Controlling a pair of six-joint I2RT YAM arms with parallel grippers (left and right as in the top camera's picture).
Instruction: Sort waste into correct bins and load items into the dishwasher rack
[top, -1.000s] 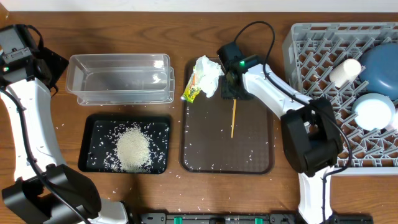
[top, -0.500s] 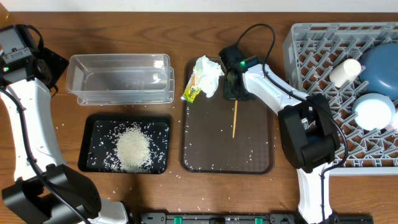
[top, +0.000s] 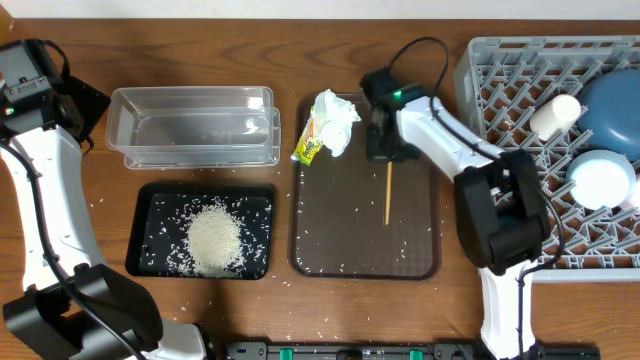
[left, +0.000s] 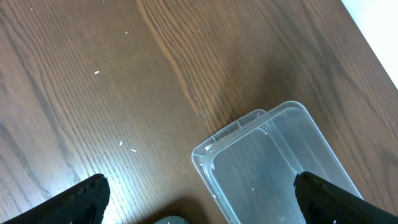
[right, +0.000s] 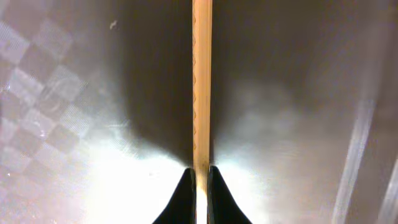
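Observation:
My right gripper (top: 388, 162) (right: 201, 177) is shut on the far end of a thin wooden stick (top: 388, 195) (right: 201, 81), over the dark brown serving tray (top: 330, 245). A crumpled white tissue (top: 336, 118) and a yellow-green wrapper (top: 310, 146) lie at that tray's far left corner. Rice (top: 213, 238) is piled in the black tray (top: 150, 200). The clear tub (top: 195, 125) (left: 273, 162) holds almost nothing. My left gripper (left: 199, 202) hangs open beside the tub's left end. The grey rack (top: 500, 70) holds a deep-blue plate (top: 612, 105), a light-blue bowl (top: 603, 178) and a white cup (top: 555, 115).
Loose rice grains are scattered on the wooden table (top: 110, 200) around the black tray and on the serving tray's floor (right: 298, 93). The rack stands close to the serving tray's right side. A black cable (top: 420, 45) loops behind the right arm.
The right gripper has closed on the stick and carried it a little to the right over the serving tray. The left arm has stayed still.

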